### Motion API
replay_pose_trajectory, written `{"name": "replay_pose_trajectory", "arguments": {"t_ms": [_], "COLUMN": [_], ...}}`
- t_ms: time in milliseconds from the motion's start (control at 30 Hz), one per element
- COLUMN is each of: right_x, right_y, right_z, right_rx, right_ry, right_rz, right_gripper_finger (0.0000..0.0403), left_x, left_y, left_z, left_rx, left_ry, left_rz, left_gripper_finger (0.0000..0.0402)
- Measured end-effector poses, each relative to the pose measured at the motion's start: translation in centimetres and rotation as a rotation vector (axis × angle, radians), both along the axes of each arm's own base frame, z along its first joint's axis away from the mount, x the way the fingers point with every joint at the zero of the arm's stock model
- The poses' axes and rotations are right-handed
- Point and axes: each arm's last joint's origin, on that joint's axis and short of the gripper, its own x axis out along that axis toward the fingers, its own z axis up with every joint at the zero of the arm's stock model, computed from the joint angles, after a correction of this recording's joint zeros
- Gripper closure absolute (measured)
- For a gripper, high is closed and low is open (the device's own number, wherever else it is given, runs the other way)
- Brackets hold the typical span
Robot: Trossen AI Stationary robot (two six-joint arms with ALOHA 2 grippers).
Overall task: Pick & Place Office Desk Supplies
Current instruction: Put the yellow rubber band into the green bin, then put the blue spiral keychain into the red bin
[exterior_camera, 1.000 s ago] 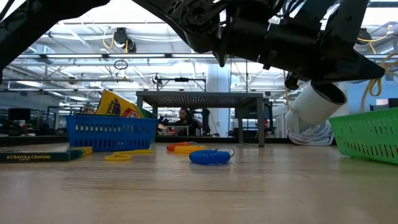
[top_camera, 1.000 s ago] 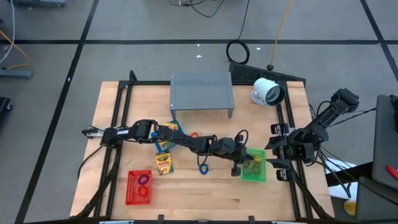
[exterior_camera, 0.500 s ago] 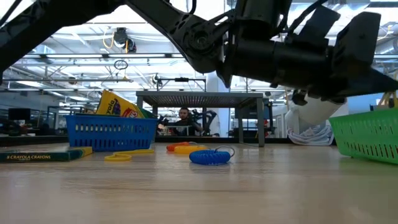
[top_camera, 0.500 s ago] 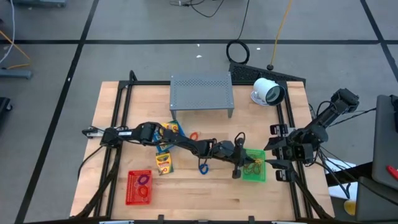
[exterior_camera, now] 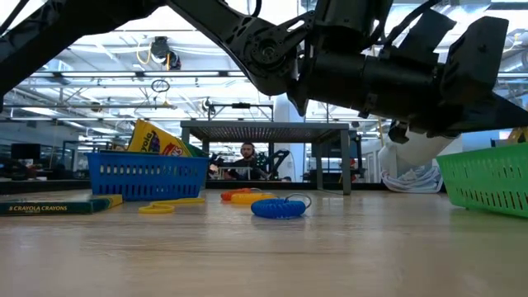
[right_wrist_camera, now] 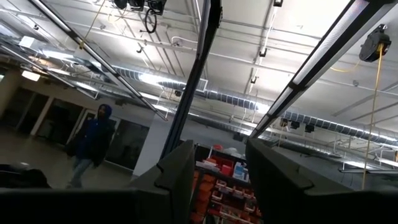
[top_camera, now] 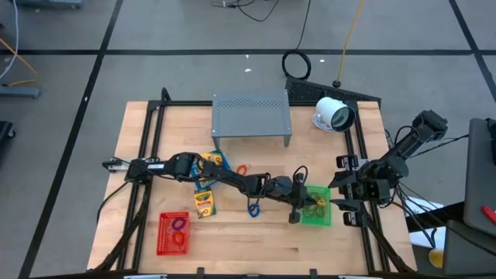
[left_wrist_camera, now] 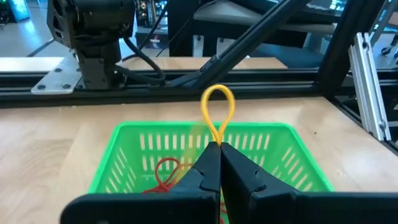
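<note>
Fingers of the left gripper (left_wrist_camera: 219, 149) pinch a yellow rubber-band loop (left_wrist_camera: 217, 111) above the green basket (left_wrist_camera: 118, 149); the left wrist view shows this, and a red loop (left_wrist_camera: 163, 169) inside. From above, the right gripper (top_camera: 346, 188), fingers apart, waits at the table edge.

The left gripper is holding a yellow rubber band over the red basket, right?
Not quite: the left gripper holds the yellow rubber band over the green basket, not the red one. The left wrist view shows it.
</note>
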Motion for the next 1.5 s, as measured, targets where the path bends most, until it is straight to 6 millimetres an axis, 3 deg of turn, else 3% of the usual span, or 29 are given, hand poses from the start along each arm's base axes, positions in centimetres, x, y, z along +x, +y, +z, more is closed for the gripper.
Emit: {"name": "replay_pose_trajectory", "arguments": {"t_ms": [200,533,733,1133,1500], "right_x": [0.1,0.1,0.3,0.9,2.7], "right_y": [0.0,0.1,0.3,0.8,2.3], "right_z": [-0.1,-0.2,-0.6,-1.8,-4.1], "right_rx": [-0.008,0.001,-0.009,-0.032,-0.058], "right_ry": [0.009,0.031,0.073,0.210,0.324], "right_rz": [0.000,0.017,0.029,0.069,0.093], "right_gripper_finger": [0.0268,0.0268,0.0268,0.0268,0.0268], "left_x": [0.0,0.0,-0.1,-2.3,-6.5], "left_y": [-0.1,0.0,-0.3,-1.5,-3.0], "left_z": [0.0,0.0,1.0,8.9,17.1], "left_rx": [0.013,0.025,0.024,0.047,0.076], "left_ry": [0.002,-0.001,-0.018,-0.006,0.013], "left_rz": [-0.004,-0.009,-0.020,-0.114,-0.172], "left_gripper_finger": [0.0382,0.0310,0.0299,0.0300,0.0300]}}
